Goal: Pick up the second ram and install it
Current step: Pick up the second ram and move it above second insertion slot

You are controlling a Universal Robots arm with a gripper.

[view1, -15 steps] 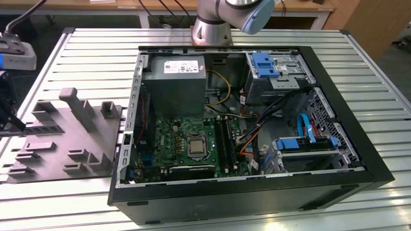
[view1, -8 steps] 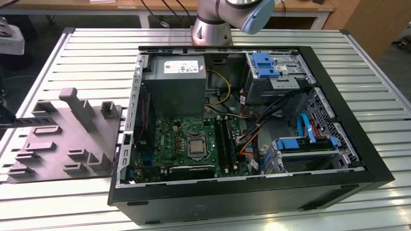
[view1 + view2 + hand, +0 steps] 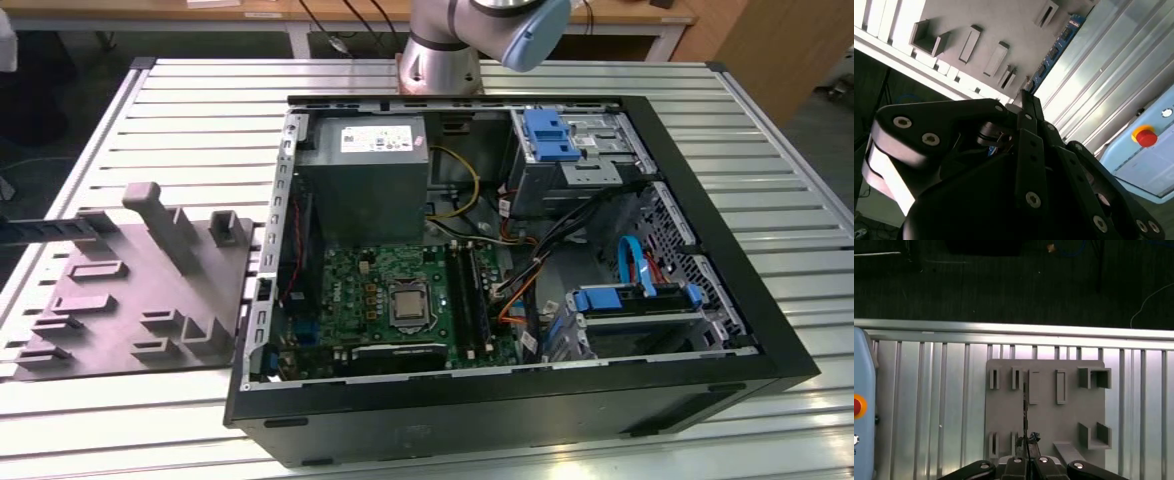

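Fingers [image 3: 1030,150] clamped on the second ram [image 3: 1055,51] over the grey tray [image 3: 1064,425] (a thin-edge hold); any twist could jam it at the motherboard [image 3: 400,290].

White label [image 3: 378,140] on power supply [image 3: 360,200], print illegible, nothing else readable

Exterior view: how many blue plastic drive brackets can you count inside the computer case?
2. One blue bracket tops the drive cage at the end of the case nearest the arm base; the other blue bracket sits at the opposite end. Cables may hide more.
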